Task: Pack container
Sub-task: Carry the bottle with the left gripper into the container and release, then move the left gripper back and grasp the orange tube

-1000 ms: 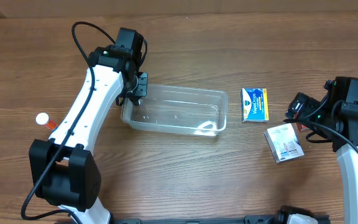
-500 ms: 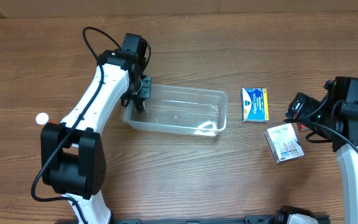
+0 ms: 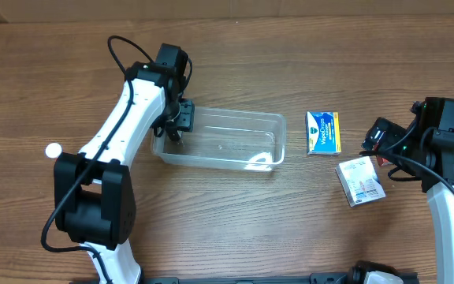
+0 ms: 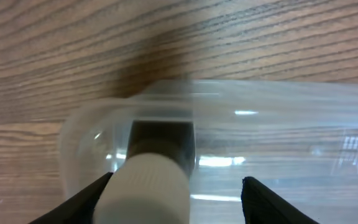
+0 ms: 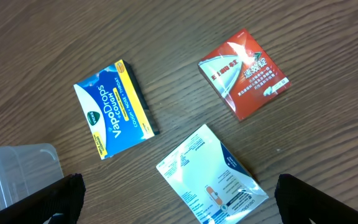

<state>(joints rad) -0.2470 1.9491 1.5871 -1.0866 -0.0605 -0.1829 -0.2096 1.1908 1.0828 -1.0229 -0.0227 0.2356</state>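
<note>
The clear container lies mid-table, its long side left to right. My left gripper hangs over its left end. In the left wrist view a bottle with a white ribbed cap and a dark body sits between my left gripper's fingers. It rests against the left finger, with a wide gap to the right finger. The container's rounded end curves round it. My right gripper is open above a white box, touching nothing.
A blue and yellow VapoDrops box lies right of the container, and the white box lies nearer the front. A red box lies beside them in the right wrist view. A small white-capped thing sits at the far left by the left arm.
The left jaws have opened off the white-capped bottle at the container's left end. The container has slid slightly left. The right arm has not moved.
</note>
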